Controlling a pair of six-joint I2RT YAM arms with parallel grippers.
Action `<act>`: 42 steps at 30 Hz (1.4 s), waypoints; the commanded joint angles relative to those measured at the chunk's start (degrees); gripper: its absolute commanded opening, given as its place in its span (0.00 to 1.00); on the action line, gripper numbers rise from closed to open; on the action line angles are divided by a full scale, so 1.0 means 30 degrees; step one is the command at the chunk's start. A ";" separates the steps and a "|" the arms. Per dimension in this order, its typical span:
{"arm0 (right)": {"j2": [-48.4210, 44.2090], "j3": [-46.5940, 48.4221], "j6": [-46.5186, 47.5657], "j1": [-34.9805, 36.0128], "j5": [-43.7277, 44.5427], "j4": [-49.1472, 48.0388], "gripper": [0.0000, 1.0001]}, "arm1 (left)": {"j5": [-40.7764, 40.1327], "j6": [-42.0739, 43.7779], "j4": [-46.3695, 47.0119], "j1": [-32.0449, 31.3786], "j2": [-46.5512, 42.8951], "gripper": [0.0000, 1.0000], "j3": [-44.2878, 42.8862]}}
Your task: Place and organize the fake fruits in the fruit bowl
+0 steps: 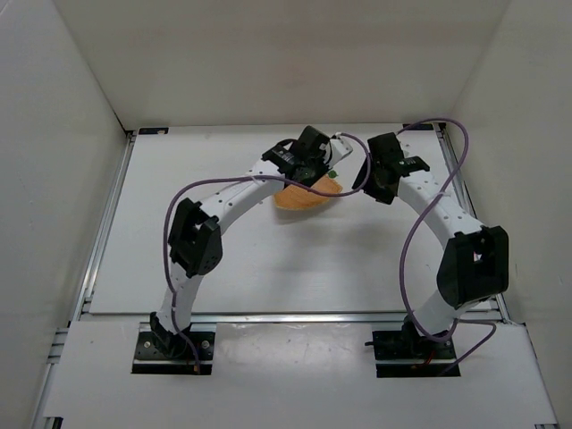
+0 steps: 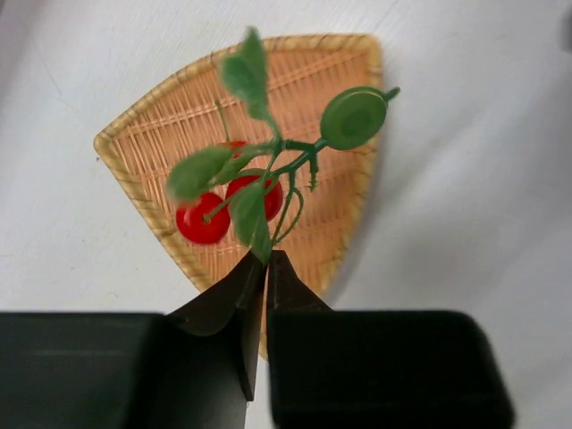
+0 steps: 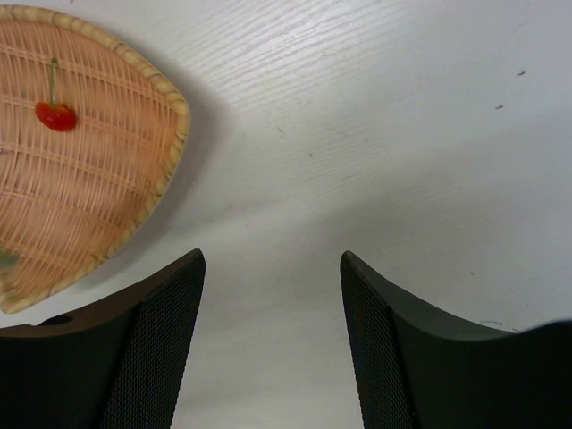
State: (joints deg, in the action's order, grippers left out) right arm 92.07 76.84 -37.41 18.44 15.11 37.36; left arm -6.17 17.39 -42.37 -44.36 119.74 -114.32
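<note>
- Wicker in a light brown makes up the bowl [image 2: 170,116], a rounded triangle with a paler rim. It sits on the white bench [image 3: 357,134] toward the far side, between the two wrists.
- We see the left jaws almost closed, with only a thin slit between them, pinching a leaf tip of the cluster [image 2: 253,195].
- The cluster hangs over the bowl: two red balls side by side, green leaves, a branching stem and a round green disc [image 2: 354,117] at one end.
- A further bit of red shows behind the leaves. We cannot tell whether it belongs to the cluster.
- We cannot tell whether the balls touch the weave.
- The single cherry [image 3: 55,116] lies inside the bowl with its thin stem attached.
- The right jaws stand open with nothing between them, over bare bench just beside the bowl's rim.
- From above, the left arm [image 1: 192,237] reaches over the bowl and hides its far part. The right arm [image 1: 469,259] bends in from the right.
- Purple cables [image 1: 407,259] loop along both arms.
</note>
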 commanded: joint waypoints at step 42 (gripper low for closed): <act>-0.9626 -0.8591 0.0839 -0.4886 0.0880 0.0612 0.94 | 0.5191 -0.4536 -0.2488 2.1551 -1.1614 1.00 1.4463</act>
State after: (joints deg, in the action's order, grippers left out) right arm 64.20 51.09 -35.38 3.97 17.82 39.29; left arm 4.29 5.04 -50.92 19.66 89.19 -71.42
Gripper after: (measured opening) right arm 0.940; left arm 0.998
